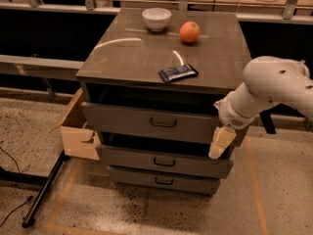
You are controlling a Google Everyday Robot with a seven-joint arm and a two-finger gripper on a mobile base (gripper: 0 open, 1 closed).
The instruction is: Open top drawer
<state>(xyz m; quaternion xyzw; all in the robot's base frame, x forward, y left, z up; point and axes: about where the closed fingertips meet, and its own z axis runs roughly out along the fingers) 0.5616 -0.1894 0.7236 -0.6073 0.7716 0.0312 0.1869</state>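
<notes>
The top drawer (127, 119) is the wide grey-brown front under the cabinet top, with a small dark loop handle (163, 124) at its centre. It stands out a little from the cabinet, with a dark gap above it. My gripper (220, 141), cream-coloured, hangs down from the white arm (274, 89) at the right end of the top drawer's front, well right of the handle. It reaches down over the gap above the middle drawer (164, 161). The bottom drawer (164, 181) sits below that.
On the cabinet top stand a white bowl (156, 18), an orange (189, 32) and a dark blue packet (178, 73). An open cardboard box (78, 133) leans against the cabinet's left side. A black pole (44, 190) lies on the floor at left. Benches run behind.
</notes>
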